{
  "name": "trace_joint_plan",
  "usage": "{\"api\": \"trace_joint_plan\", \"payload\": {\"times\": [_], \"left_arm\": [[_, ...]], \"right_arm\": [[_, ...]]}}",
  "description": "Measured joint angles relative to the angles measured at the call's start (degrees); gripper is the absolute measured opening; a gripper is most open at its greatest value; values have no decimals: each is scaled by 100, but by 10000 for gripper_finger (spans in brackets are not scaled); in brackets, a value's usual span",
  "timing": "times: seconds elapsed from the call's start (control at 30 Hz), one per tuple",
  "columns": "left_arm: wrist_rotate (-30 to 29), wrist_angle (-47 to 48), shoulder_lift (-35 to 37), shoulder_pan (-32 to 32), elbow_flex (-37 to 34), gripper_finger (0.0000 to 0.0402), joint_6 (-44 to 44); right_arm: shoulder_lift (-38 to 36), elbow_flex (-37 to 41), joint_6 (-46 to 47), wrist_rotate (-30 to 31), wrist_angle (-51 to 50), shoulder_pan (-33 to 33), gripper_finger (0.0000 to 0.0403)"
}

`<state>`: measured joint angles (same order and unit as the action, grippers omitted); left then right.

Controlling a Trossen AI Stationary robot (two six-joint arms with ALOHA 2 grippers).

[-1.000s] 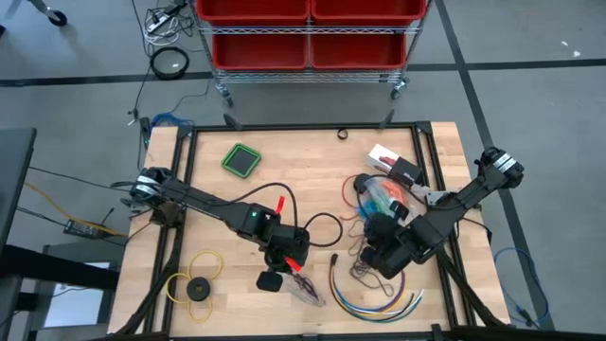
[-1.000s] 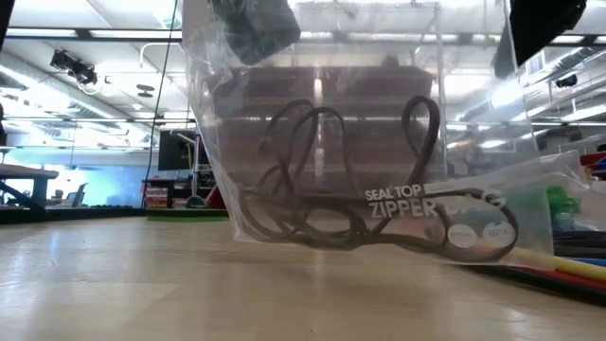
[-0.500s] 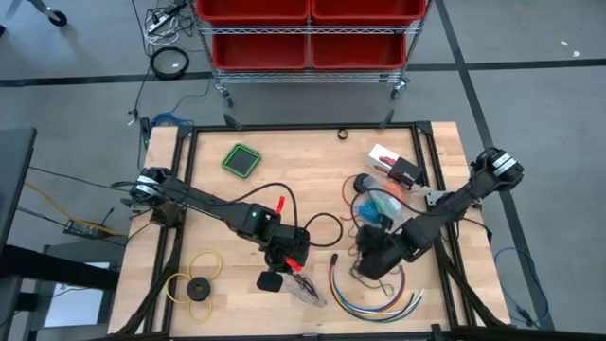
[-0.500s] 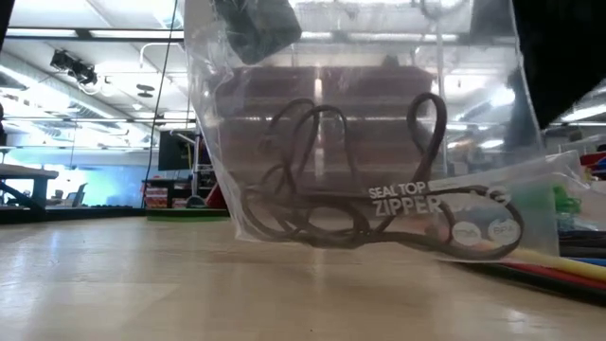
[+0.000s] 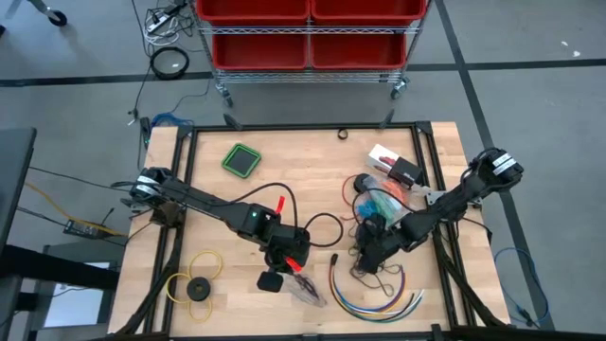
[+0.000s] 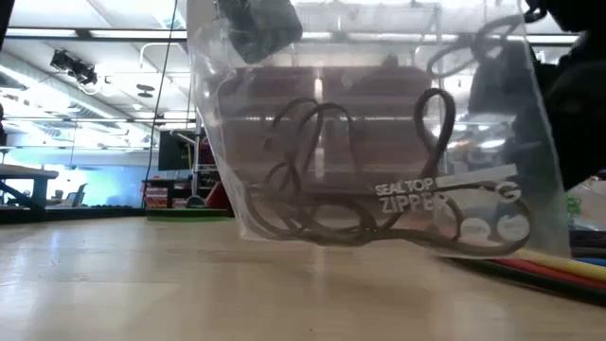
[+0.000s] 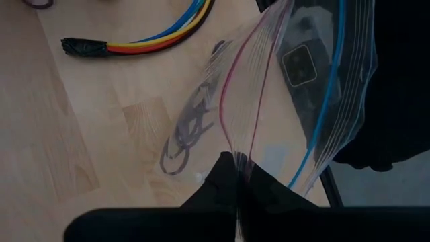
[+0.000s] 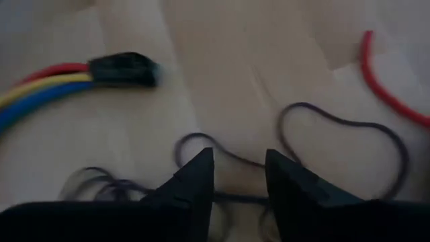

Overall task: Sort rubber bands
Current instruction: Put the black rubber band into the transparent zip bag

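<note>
I have the wooden table under both arms, with a red bin rack standing beyond its far edge.

The left arm reaches from the table's left side to the near middle. Its left gripper has the jaws pressed together, pinching the top edge of a clear zipper bag, which hangs upright with its bottom just above the wood. In the low view I read "SEAL TOP ZIPPER" on the bag, and several dark purple rubber bands lie looped inside it.

The right arm comes in from the table's right edge. Its right gripper is low over the wood, jaws spread a little, with 1 thin dark band passing between the 2 fingers. More loose dark purple bands lie on the table around it, near the bag but apart from it.

Just toward the near edge from that gripper curves a bundle of multicoloured cables, its black-taped end close to the loose bands. Blue, green and orange bands sit bunched farther back on the right.

A yellow ring with a black disc lies near the left corner, and a green square pad lies toward the far left.
</note>
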<state>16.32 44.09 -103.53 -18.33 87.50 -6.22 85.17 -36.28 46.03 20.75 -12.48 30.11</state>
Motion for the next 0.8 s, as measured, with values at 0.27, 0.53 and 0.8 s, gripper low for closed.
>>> {"api": "trace_joint_plan", "payload": {"times": [0.27,0.53,0.8], "left_arm": [[0,-102,-2,0,0,1,5],[-7,-103,-2,0,0,1,20],[-7,-100,-2,0,0,1,20]], "right_arm": [[118,350,-143,178,294,-17,123],[731,322,298,246,565,-81,104],[529,195,224,289,351,-61,4]]}}
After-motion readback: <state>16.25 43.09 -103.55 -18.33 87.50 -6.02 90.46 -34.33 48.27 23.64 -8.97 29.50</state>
